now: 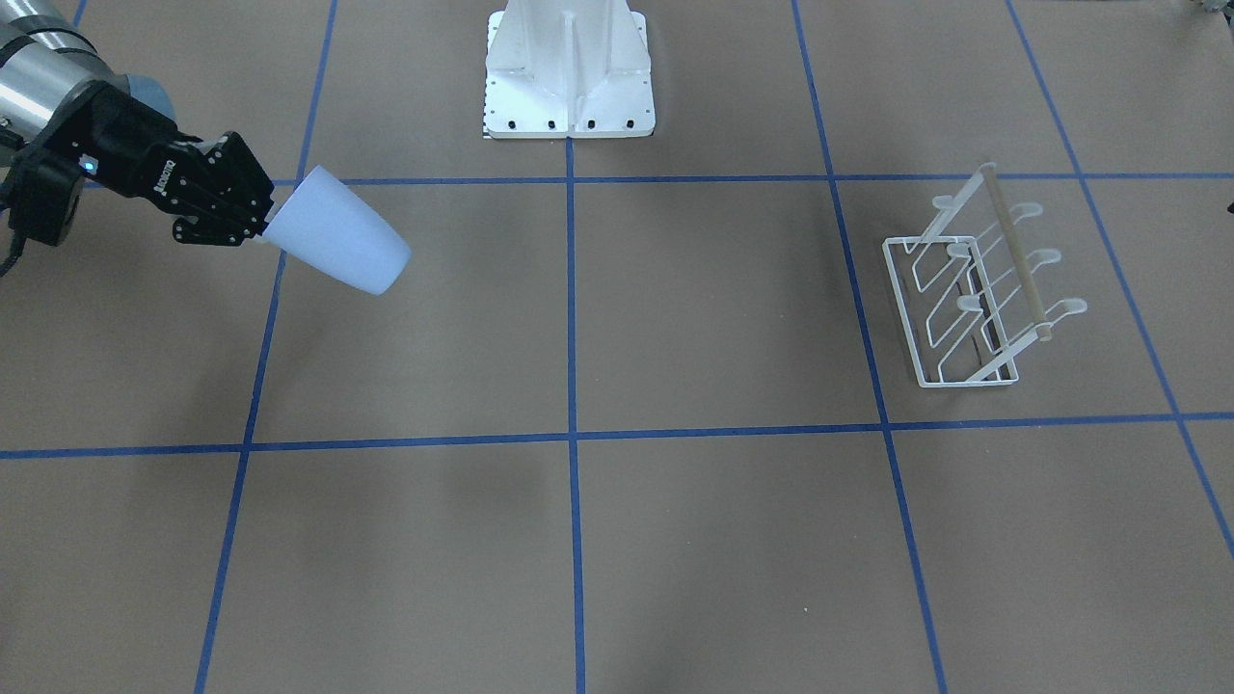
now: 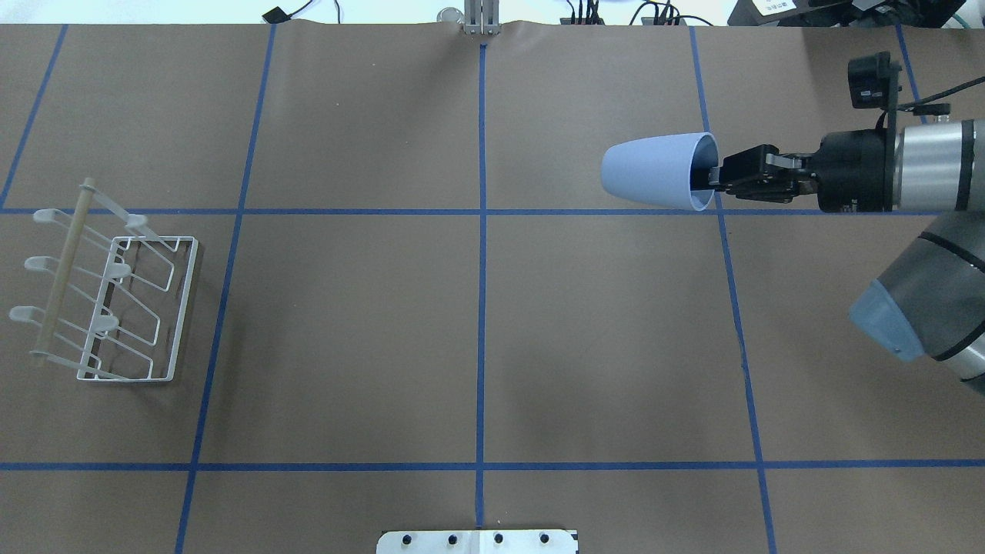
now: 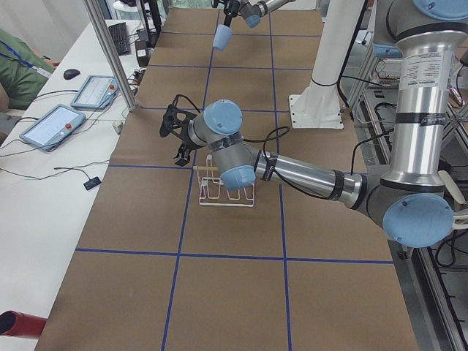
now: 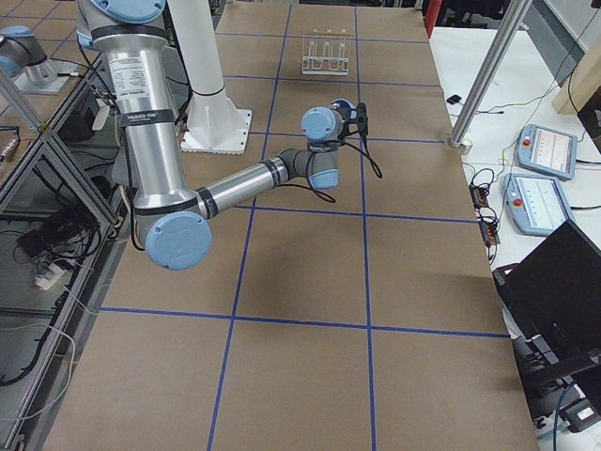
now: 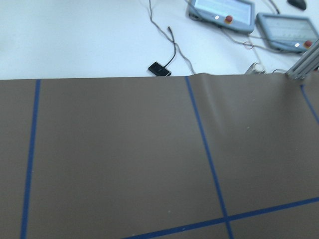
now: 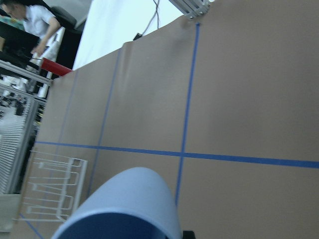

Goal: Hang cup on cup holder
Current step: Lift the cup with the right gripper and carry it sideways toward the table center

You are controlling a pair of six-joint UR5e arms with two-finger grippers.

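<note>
The light-blue cup point(image 2: 654, 178) lies on its side in the air at the far right of the overhead view, mouth toward the arm. My right gripper point(image 2: 714, 181) is shut on its rim, one finger inside the mouth. Both also show in the front view, the cup point(image 1: 337, 243) and the gripper point(image 1: 258, 220), and the cup fills the bottom of the right wrist view point(image 6: 124, 209). The white wire cup holder point(image 2: 115, 300) with its wooden rod point(image 2: 65, 269) stands far off at the left, empty. My left gripper point(image 3: 175, 133) shows only in the exterior left view, and it is open.
The white robot base point(image 1: 569, 72) stands at the table's near middle edge. Blue tape lines point(image 2: 482, 308) cross the brown table. An aluminium post point(image 3: 110, 51) and control tablets point(image 3: 51, 124) stand on the operators' side table.
</note>
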